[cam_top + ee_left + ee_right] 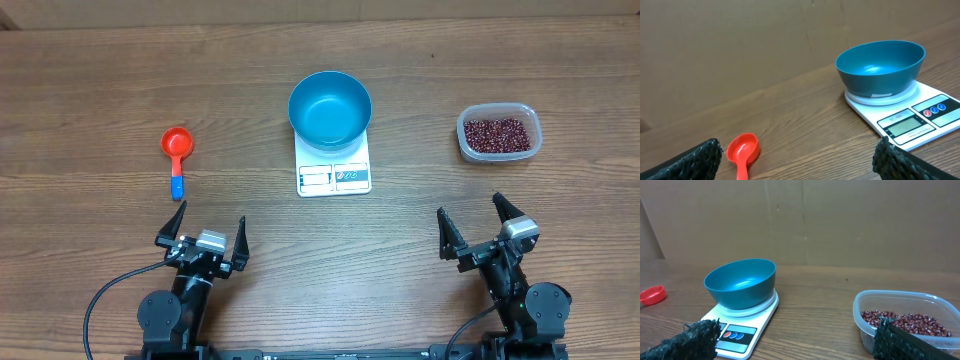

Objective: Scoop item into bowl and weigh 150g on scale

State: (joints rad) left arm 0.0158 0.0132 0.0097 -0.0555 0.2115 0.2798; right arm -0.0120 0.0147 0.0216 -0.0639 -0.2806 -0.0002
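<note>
Overhead: locate the beans (pixel 498 131), treated as loose, light and spill-prone, in the clear tub (pixel 463 140) well right of the scale (pixel 334 177), bowl (pixel 330 108) atop the scale; grasp the rigid red scoop (pixel 177 160), well left of the scale, by its handle; note left gripper (pixel 205 228) and right gripper (pixel 470 208) gaping, empty.

Bowl (pixel 330 108) on scale (pixel 334 176), centre; scoop (pixel 177 150) left; beans (pixel 497 132) in tub (pixel 499 158) right.

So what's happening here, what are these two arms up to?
Nothing is being handled yet. The left hand and the right hand both hang open and empty. The empty teal bowl sits on the white scale in the middle. The beans lie in a clear tub to the right, and a red scoop lies untouched on the left.
</note>
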